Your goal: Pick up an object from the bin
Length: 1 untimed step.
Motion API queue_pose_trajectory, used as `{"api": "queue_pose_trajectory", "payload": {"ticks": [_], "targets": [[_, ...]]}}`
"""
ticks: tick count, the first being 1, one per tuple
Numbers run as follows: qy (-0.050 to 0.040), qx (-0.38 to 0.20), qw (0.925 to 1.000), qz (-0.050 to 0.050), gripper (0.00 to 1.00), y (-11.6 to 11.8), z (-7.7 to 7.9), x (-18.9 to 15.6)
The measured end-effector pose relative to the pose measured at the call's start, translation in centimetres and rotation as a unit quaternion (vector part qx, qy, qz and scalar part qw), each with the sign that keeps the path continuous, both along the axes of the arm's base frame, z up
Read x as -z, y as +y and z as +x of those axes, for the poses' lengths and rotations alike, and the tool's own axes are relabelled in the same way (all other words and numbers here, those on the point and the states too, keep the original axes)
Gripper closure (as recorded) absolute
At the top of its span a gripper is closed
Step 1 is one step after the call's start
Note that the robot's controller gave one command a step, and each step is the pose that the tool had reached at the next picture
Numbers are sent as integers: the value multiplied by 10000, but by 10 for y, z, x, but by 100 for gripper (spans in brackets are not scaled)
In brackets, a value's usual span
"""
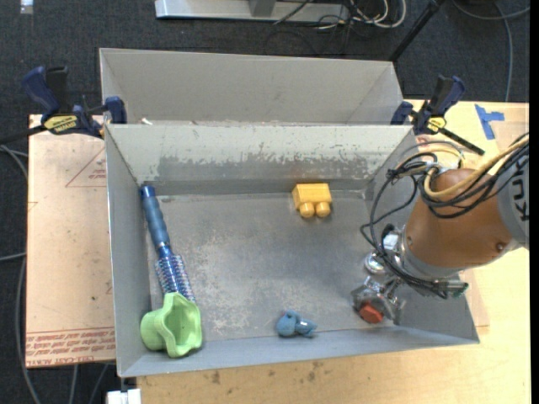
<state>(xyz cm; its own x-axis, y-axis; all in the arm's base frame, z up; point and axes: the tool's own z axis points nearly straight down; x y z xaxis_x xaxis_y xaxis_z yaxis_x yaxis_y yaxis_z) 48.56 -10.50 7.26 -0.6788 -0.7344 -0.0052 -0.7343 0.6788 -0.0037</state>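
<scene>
**Orange-shrouded wrist, bare-metal hand**

A smooth, rounded orange cover [455,225] wraps the wrist just behind the hand [376,297], which is small and made of silvery metal with darker parts. Thin black cables [392,194] loop out above the hand and run back over the cover, alongside a pale cable [440,179]. Beyond the cover, farthest from the hand, a grey arm link [515,194] bears dark lettering, only partly readable.

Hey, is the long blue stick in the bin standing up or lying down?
Lying down: the blue stick stretches along the floor by the left wall, one end at the green lump.
</scene>
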Motion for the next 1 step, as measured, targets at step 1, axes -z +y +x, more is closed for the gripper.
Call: {"api": "queue_pose_trajectory", "payload": {"ticks": [1], "targets": [[-26,-11,10000,-9,100,4,27,-147]]}}
